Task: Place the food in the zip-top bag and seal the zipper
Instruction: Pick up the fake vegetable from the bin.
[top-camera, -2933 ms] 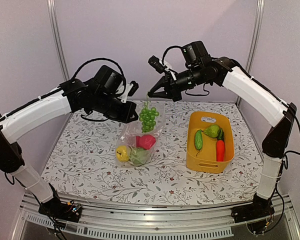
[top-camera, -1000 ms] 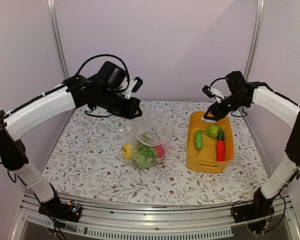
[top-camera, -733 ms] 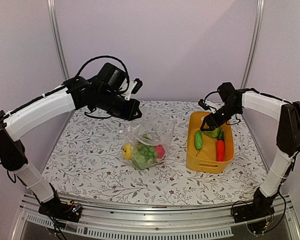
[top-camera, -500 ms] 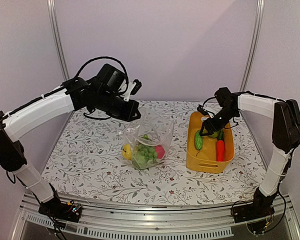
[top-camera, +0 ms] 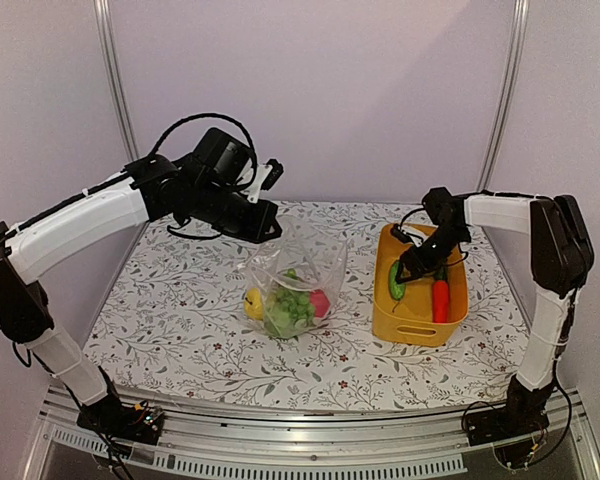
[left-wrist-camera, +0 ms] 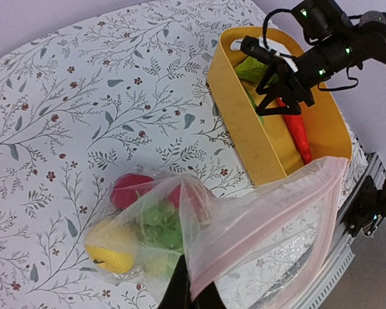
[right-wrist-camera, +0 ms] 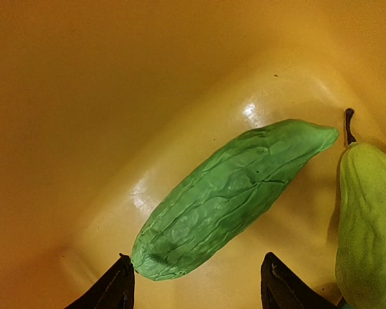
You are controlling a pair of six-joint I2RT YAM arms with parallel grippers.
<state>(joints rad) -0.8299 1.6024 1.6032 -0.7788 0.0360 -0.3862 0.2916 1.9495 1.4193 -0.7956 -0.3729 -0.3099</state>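
Note:
The clear zip-top bag [top-camera: 298,268] hangs from my left gripper [top-camera: 271,226], which is shut on its mouth edge [left-wrist-camera: 192,293]. Its pinkish zipper [left-wrist-camera: 270,222] runs along the open mouth. Inside lie a yellow piece [left-wrist-camera: 109,248], green grapes [left-wrist-camera: 156,225] and a red piece [left-wrist-camera: 130,190]. My right gripper [top-camera: 412,268] is down in the yellow basket [top-camera: 410,325] and open [right-wrist-camera: 196,273], its fingertips on either side of the cucumber's [right-wrist-camera: 231,196] near end. A green pear [right-wrist-camera: 370,212] lies right of it, and the carrot [top-camera: 440,298] beside that.
The basket stands on the flowered tablecloth [top-camera: 180,330], right of the bag. Its yellow walls [right-wrist-camera: 83,96] close round my right gripper. Metal posts [top-camera: 115,90] and a grey wall stand behind the table.
The right arm has left the bag, where the grapes now lie, swung right and dropped into the basket over the cucumber, its jaws widening. The left arm still holds the bag.

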